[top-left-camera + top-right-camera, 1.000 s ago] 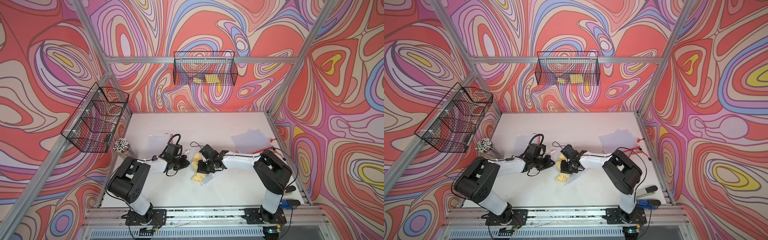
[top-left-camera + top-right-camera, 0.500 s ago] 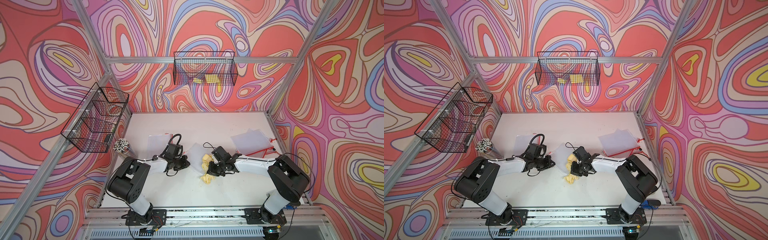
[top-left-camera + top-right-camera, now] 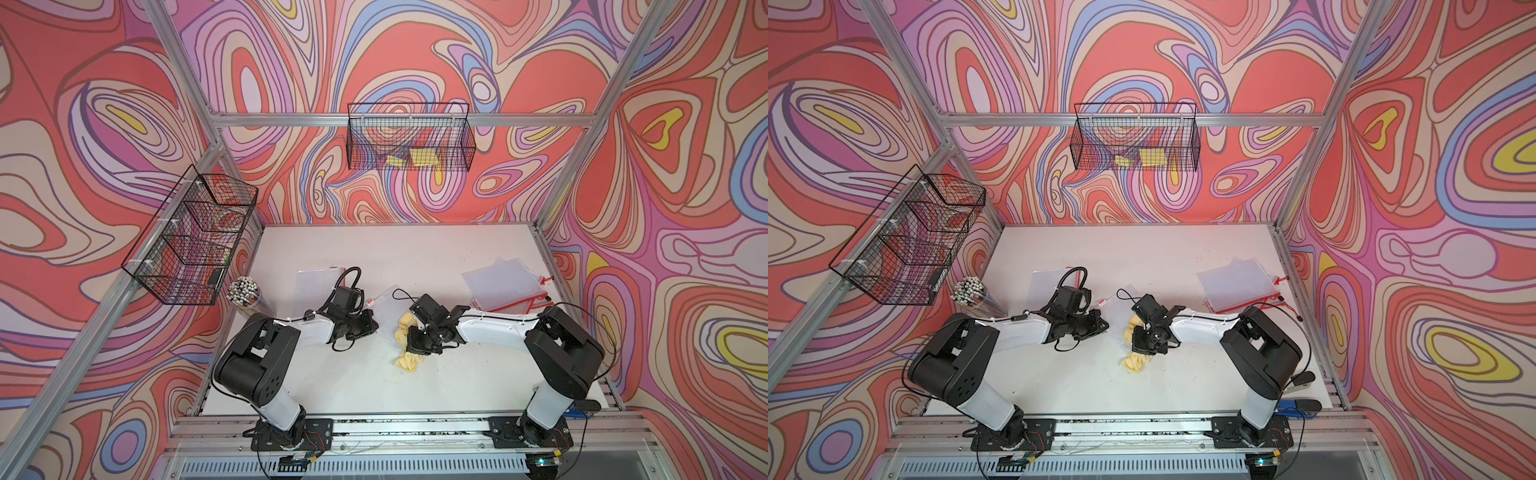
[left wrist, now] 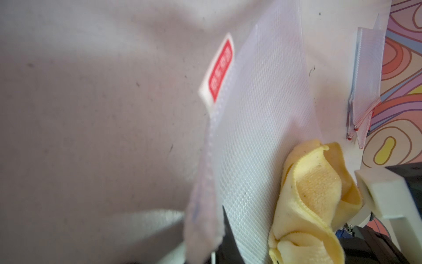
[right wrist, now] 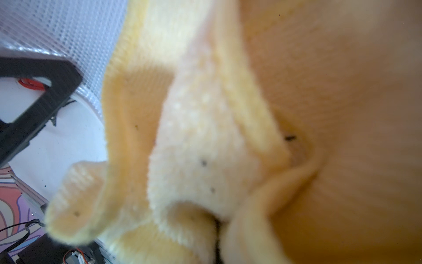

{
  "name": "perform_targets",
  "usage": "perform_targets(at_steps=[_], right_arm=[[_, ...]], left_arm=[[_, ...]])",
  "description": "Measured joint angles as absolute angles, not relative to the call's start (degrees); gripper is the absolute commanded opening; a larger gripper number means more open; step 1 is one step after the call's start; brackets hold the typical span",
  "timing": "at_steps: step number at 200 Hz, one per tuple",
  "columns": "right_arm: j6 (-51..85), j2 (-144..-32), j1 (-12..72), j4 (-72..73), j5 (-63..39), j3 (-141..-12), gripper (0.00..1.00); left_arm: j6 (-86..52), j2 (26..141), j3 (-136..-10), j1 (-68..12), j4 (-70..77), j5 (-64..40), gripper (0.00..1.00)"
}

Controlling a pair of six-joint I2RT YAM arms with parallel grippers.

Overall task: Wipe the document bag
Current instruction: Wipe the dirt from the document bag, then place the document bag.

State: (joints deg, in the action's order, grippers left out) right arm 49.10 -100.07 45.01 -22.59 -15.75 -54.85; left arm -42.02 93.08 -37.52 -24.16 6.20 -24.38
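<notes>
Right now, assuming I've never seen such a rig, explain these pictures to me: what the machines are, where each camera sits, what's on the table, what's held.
Two robot arms stand at a white table. Both top views look down from overhead; each wrist view comes from a camera on one arm. The left gripper pinches the edge of a see-through mesh document bag. The right gripper is shut on a yellow cloth lying partly over that bag. Also there: more bags, a cup of pens, wire baskets on the walls.
</notes>
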Motion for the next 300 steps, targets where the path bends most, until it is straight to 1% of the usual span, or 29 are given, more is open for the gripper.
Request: perform_targets(at_steps=[25,74,129,178,225,264,280,300], right_arm=[[47.7,-101.8,43.1,-23.2,-16.9,-57.1,0.0],[43.3,-102.5,31.8,-24.3,-18.3,-57.8,0.0],[40.0,-99.8,23.7,-25.5,-19.1,-54.7,0.0],[38.1,-99.5,22.7,-27.8,-17.7,-55.6,0.0],[36.5,-100.1,19.9,-31.2,-15.4,-58.2,0.0],[36.8,-99.8,24.9,-31.8,-14.9,-62.5,0.0],[36.8,-97.0,26.6,-32.0,-14.9,-63.4,0.0],[36.9,-89.4,26.7,-34.4,-12.8,-64.1,0.0]], left_arm=[[-42.0,93.1,-37.5,-24.2,6.4,-24.3,0.0],[-42.2,93.1,-37.5,-24.2,6.6,-24.4,0.0],[-42.2,93.4,-37.5,-24.2,6.9,-24.6,0.0],[-41.8,93.3,-37.7,-24.3,6.4,-24.6,0.0],[-40.0,89.4,-37.8,-24.1,1.7,-22.6,0.0],[-40.1,89.0,-37.9,-24.0,0.8,-22.9,0.0],[-40.0,88.6,-39.2,-24.0,-0.9,-23.3,0.0],[-39.5,87.2,-43.9,-24.0,-4.2,-23.8,0.0]])
